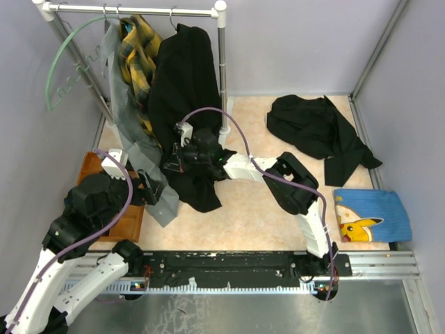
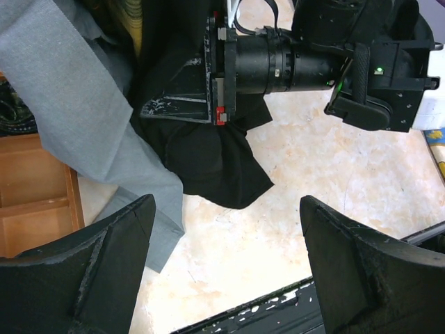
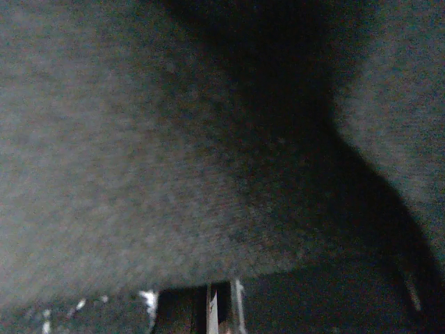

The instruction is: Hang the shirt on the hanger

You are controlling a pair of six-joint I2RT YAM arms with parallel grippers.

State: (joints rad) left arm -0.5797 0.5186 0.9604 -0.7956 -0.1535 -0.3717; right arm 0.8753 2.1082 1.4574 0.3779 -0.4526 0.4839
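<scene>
The black shirt [image 1: 182, 90] hangs from the rack rail, its lower part bunched down to the table [image 2: 215, 160]. Above it a silver hook [image 1: 172, 12] sits over the rail; the hanger's yellow bar is hidden under the fabric. My right gripper [image 1: 174, 161] is shut on the shirt's lower fabric, seen from the left wrist view as dark fingers [image 2: 174, 104] pressed into the cloth. In the right wrist view black fabric [image 3: 174, 139] fills nearly everything above the closed jaws. My left gripper [image 2: 226, 202] stands open just left of the shirt hem, nothing between its fingers.
A grey garment [image 1: 132, 139] and a yellow-and-black plaid shirt [image 1: 139, 56] hang left of the shirt. A pale green hanger [image 1: 55, 62] hangs at the far left. Another black garment [image 1: 316, 129] lies back right, a blue printed cloth [image 1: 368, 216] right, a wooden tray [image 1: 122, 216] left.
</scene>
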